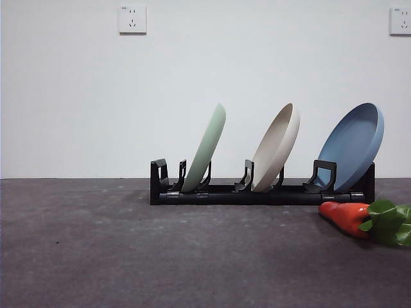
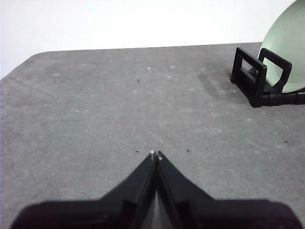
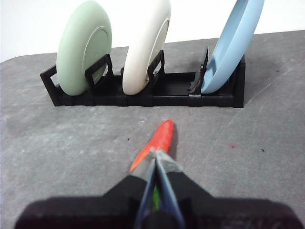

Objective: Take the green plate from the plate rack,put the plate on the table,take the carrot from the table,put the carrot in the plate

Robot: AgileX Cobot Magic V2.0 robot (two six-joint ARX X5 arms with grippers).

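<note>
We see three plates leaning in the plate rack (image 1: 262, 192), each propped at a tilt between a pair of prongs so it stands on edge and can be lifted out by its upper rim. The green plate (image 1: 207, 150) occupies the slot nearest one end, the beige plate (image 1: 278, 148) sits in the middle, and the blue plate (image 1: 355, 144) takes the far slot. The carrot (image 1: 347, 215) lies on the surface (image 1: 128, 256) just in front of the rack's blue-plate end, leaves pointing away from the rack.

Our left gripper (image 2: 156, 153) hovers over bare surface with its fingers pressed together, holding nothing; the green plate shows only at the edge of its view, well apart and off to one side. Our right gripper (image 3: 157, 155) also has its fingers narrowed to a closed point, and it holds nothing. The carrot lies directly beyond those fingertips, its leafy end hidden under them, with the rack farther ahead.

We judge no step is done: the green plate is in its slot, so lifting it comes first.
</note>
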